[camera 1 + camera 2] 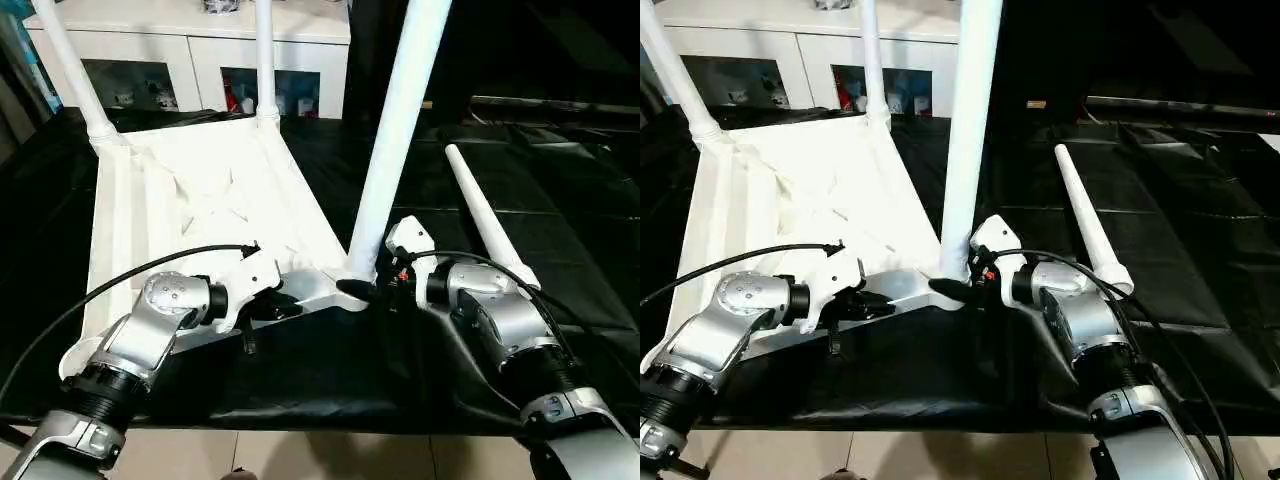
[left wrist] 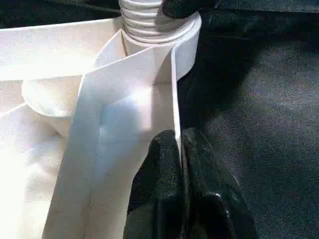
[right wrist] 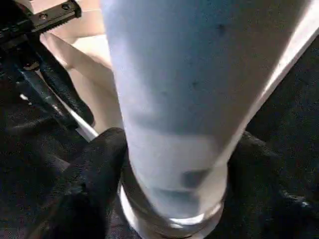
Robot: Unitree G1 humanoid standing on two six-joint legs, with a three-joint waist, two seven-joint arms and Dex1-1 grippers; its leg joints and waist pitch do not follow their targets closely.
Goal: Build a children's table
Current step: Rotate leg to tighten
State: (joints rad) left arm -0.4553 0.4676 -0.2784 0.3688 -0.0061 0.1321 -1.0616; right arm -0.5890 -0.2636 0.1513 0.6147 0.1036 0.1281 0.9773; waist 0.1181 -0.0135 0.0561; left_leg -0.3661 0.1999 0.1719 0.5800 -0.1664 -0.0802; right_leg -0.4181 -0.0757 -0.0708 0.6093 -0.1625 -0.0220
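The white tabletop (image 1: 200, 200) lies upside down on a black cloth, ribbed underside up. Two white legs (image 1: 70, 70) (image 1: 265, 60) stand in its far corner sockets. A third leg (image 1: 395, 130) stands upright in the near right socket. My right gripper (image 1: 365, 287) is at this leg's base, one black finger (image 3: 94, 164) pressed on each side of it. My left gripper (image 1: 272, 305) is shut on the thin near rim (image 2: 174, 84) of the tabletop, close to that socket. A loose leg (image 1: 485, 215) lies on the cloth to the right.
The black cloth (image 1: 570, 230) covers the work surface, with free room beyond the loose leg. A white cabinet (image 1: 200, 55) with glass doors stands behind the tabletop. Tiled floor (image 1: 330, 455) shows below the near edge. Black cables loop over both forearms.
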